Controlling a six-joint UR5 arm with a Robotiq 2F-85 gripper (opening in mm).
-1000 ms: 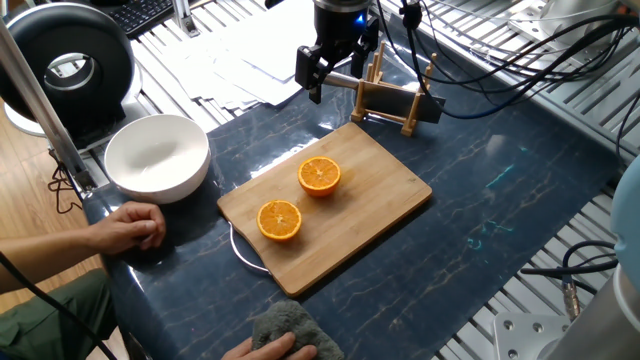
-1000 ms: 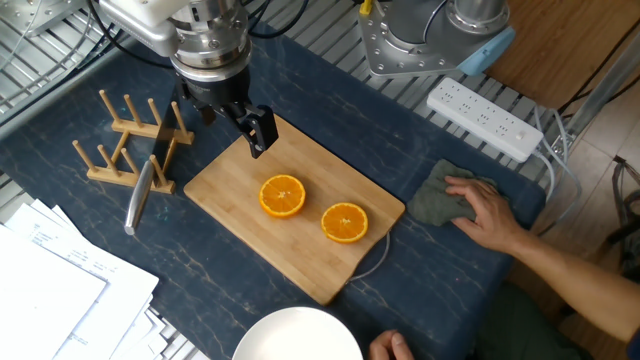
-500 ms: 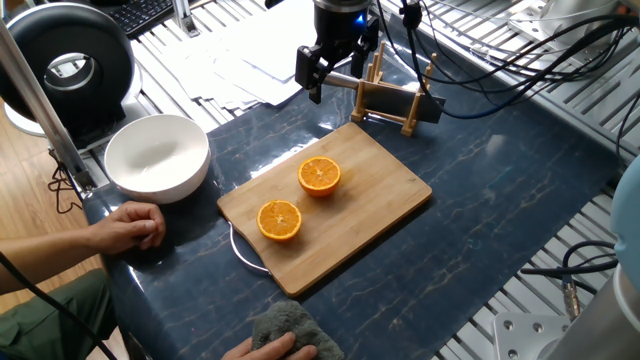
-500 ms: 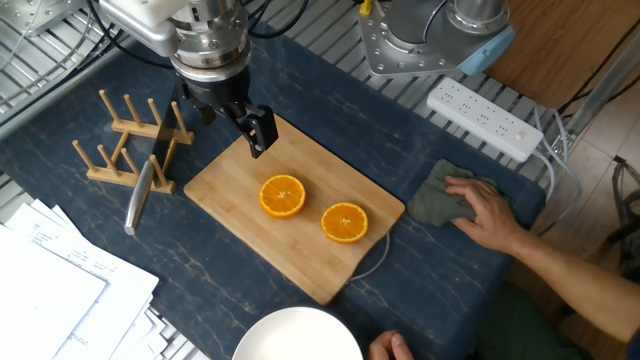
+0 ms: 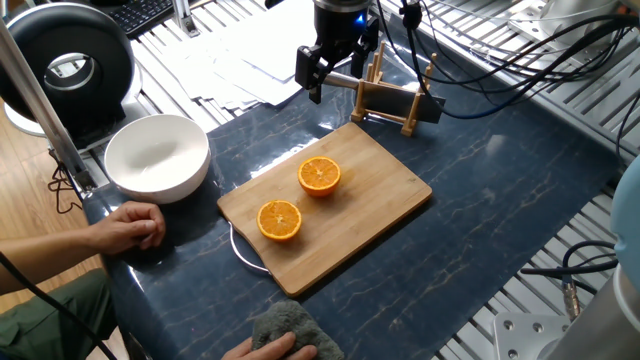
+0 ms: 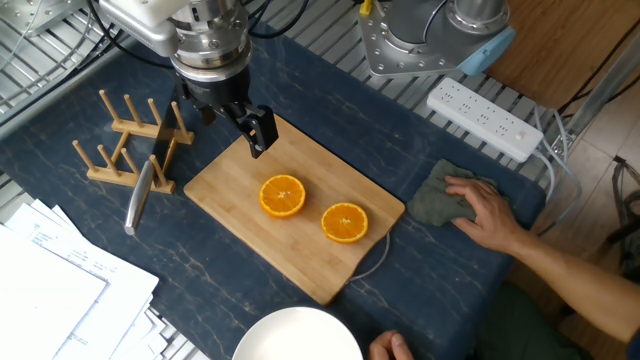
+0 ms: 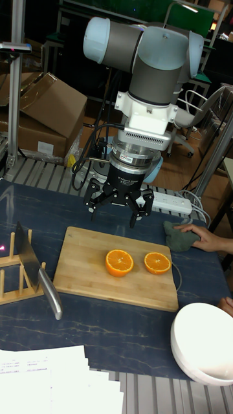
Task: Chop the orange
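Two halves of the orange lie cut side up on the bamboo cutting board: one half toward the far side, the other nearer the person. From the other side the halves sit side by side, and likewise in the tall view. My gripper hangs open and empty above the board's edge by the knife rack, apart from the fruit. It also shows as gripper and gripper. A knife rests in the wooden rack.
A white bowl stands off the board's corner. A person's hand rests beside it; the other hand lies on a grey cloth. A power strip and papers lie at the table's edges.
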